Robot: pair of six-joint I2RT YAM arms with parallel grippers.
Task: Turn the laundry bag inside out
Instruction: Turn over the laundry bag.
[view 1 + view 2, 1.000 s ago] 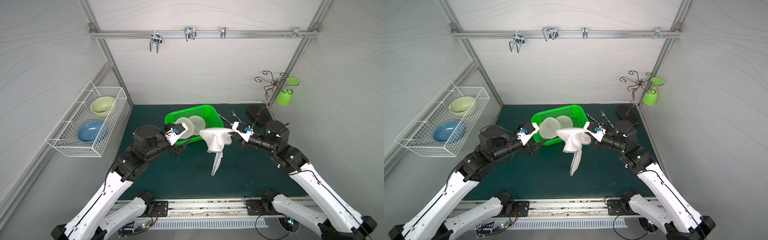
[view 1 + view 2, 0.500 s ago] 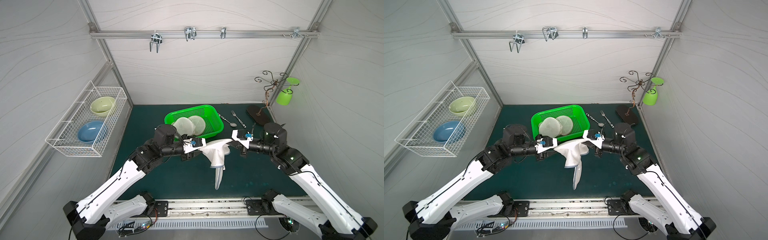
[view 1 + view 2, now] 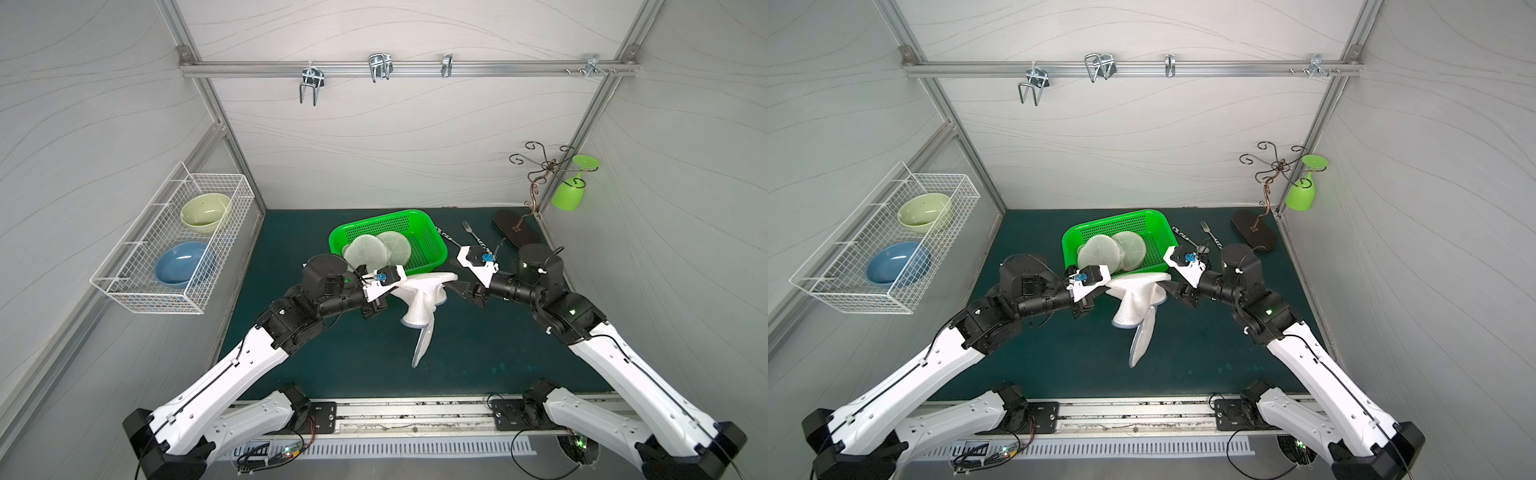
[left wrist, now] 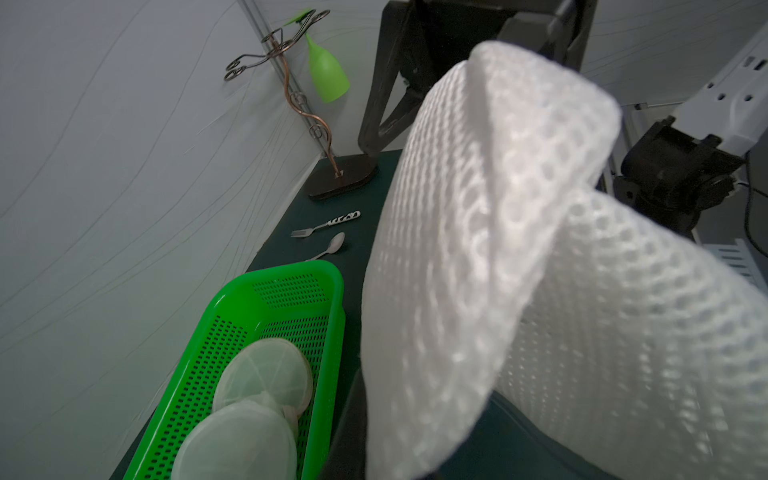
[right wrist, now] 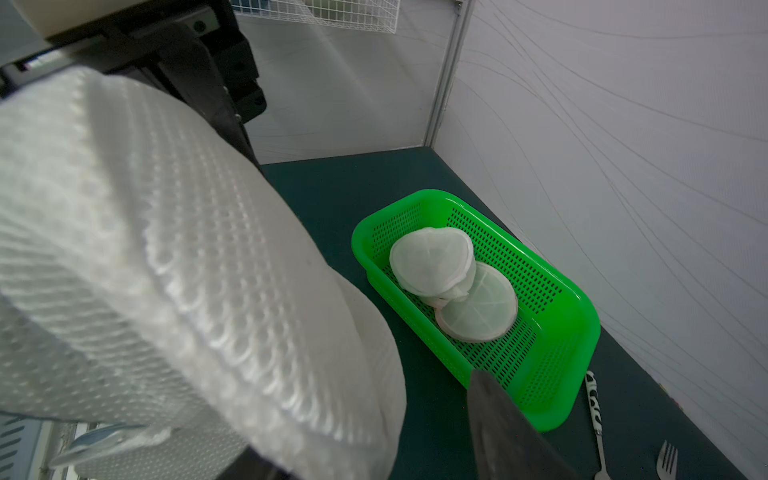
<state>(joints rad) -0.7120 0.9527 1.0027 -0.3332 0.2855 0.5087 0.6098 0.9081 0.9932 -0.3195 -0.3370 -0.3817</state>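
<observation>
The white mesh laundry bag (image 3: pixel 422 299) (image 3: pixel 1136 297) hangs bunched above the green mat between my two grippers, with a long flap trailing down toward the front. My left gripper (image 3: pixel 388 291) (image 3: pixel 1100 291) is shut on the bag's left edge. In the left wrist view the bag (image 4: pixel 519 249) fills the right half of the frame and hides most of the jaws. My right gripper (image 3: pixel 461 289) (image 3: pixel 1173 289) stands open at the bag's right edge. In the right wrist view one dark finger (image 5: pixel 507 428) is clear of the bag (image 5: pixel 166 249), with mat showing between them.
A green basket (image 3: pixel 432 245) holding two round mesh discs sits just behind the bag. A fork (image 3: pixel 471 232) and a spoon lie to its right, beside a glass stand (image 3: pixel 517 232). A wire rack (image 3: pixel 174 245) with two bowls hangs on the left wall.
My left arm reached in from the basket's side and shut on the bag's left edge. My right gripper, shut on the bag before, has opened. The bag sank lower.
</observation>
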